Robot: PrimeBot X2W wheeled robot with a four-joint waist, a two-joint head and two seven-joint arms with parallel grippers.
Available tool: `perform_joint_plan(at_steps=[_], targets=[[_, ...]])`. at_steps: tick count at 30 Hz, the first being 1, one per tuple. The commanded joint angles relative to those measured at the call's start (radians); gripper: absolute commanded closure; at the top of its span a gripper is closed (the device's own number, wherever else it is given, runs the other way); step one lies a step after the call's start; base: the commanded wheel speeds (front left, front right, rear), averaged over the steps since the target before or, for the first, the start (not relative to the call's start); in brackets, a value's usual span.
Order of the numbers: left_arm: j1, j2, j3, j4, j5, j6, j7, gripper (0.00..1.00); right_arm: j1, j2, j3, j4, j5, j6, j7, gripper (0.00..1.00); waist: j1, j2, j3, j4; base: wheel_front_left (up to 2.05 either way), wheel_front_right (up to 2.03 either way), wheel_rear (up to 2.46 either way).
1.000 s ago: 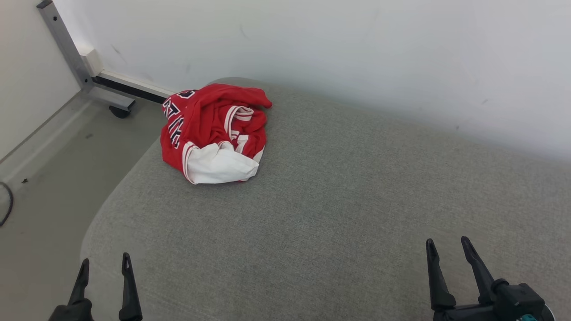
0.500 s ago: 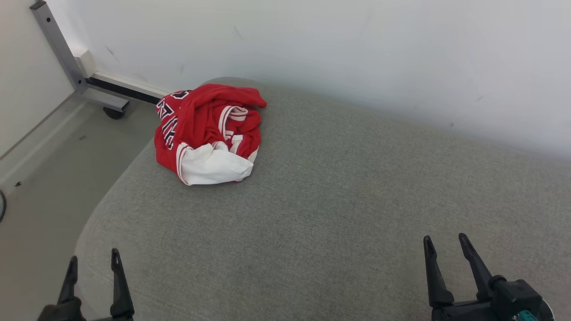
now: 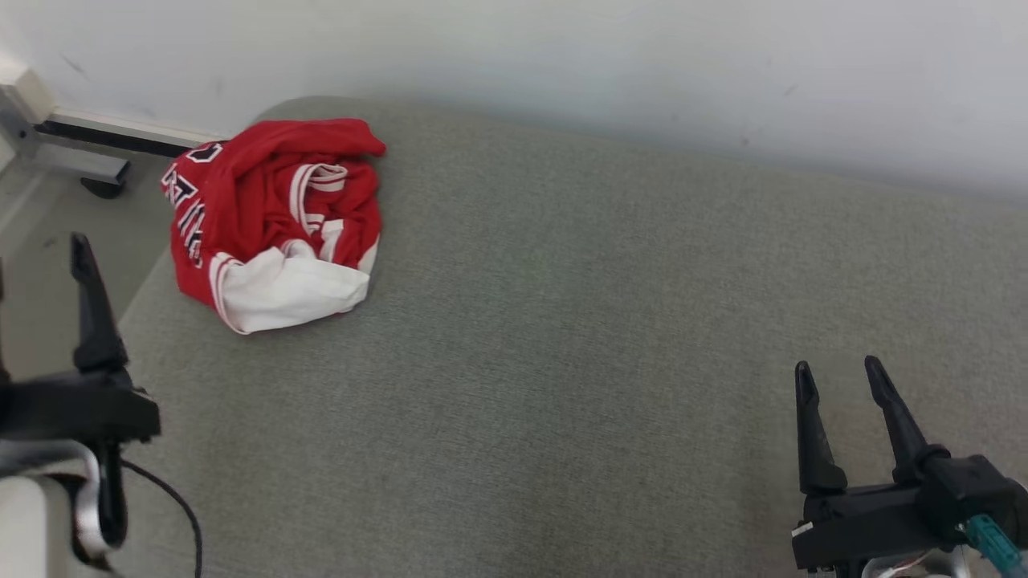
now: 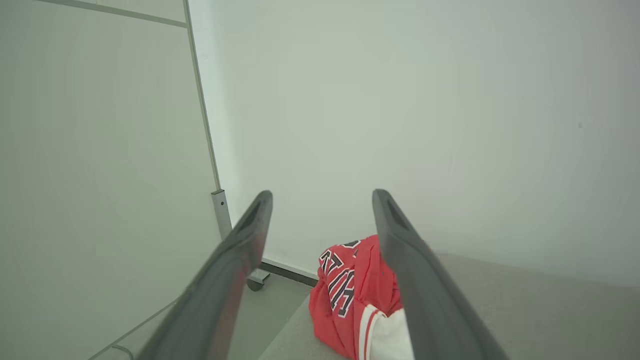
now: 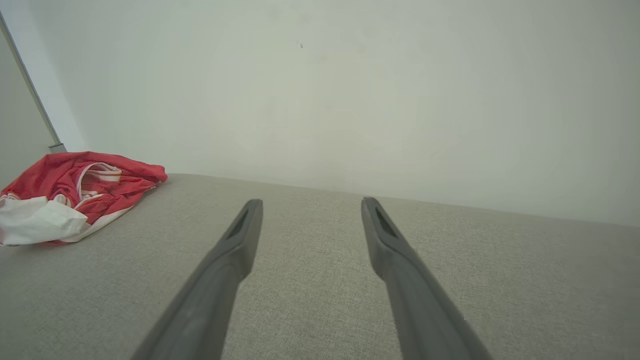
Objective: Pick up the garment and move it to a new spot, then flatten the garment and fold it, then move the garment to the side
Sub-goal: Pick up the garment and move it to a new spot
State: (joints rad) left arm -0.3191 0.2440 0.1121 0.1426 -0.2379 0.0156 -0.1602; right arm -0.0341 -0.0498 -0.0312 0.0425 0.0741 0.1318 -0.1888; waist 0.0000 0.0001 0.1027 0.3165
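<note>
Lying bunched in a loose heap at the far left corner of the grey fabric surface (image 3: 602,337): red garment (image 3: 273,217), with white trim, a white panel turned toward the near side, and dark white-edged lettering along its left flank. Close to the surface's rounded left edge, with the pale wall (image 3: 562,48) just behind. Touched by neither gripper.

Entry, left gripper (image 4: 322,195): fingers spread wide apart, nothing between them. Raised at the left edge of the head view, beside the surface's left edge, one dark finger (image 3: 90,305) pointing up. Aimed toward the garment in the left wrist view, well short of it.

Entry, right gripper (image 3: 837,365): fingers likewise parted, empty. Low over the near right part of the surface, well apart from the garment, pointing toward the wall.

Also noted: grey metal frame foot (image 3: 80,167) with a dark caster (image 3: 103,189) on the floor (image 3: 32,209), left of the garment; thin dark cable (image 3: 173,502) trailing below the left gripper.
</note>
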Motion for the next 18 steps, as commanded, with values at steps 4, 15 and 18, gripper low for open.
perform_joint_plan(at_steps=[4,15,18], targets=[[-0.128,0.05,0.042,0.035,-0.046,-0.014,0.019,0.0,-0.034,-0.003,-0.021,-0.036,-0.015,-0.002,0.001,0.0,0.0,-0.0001,0.143,-0.147,0.0,0.0,0.0],[-0.312,0.182,0.124,0.155,-0.1,-0.026,0.087,0.0,-0.081,-0.009,-0.06,-0.084,-0.009,-0.002,-0.013,0.0,0.0,-0.0001,0.293,-0.286,0.0,0.0,0.0],[-0.349,0.219,0.127,0.243,-0.11,-0.04,0.109,0.0,-0.088,-0.011,-0.062,-0.098,-0.009,-0.002,-0.016,0.0,0.0,-0.0001,0.317,-0.311,0.0,0.0,0.0]])
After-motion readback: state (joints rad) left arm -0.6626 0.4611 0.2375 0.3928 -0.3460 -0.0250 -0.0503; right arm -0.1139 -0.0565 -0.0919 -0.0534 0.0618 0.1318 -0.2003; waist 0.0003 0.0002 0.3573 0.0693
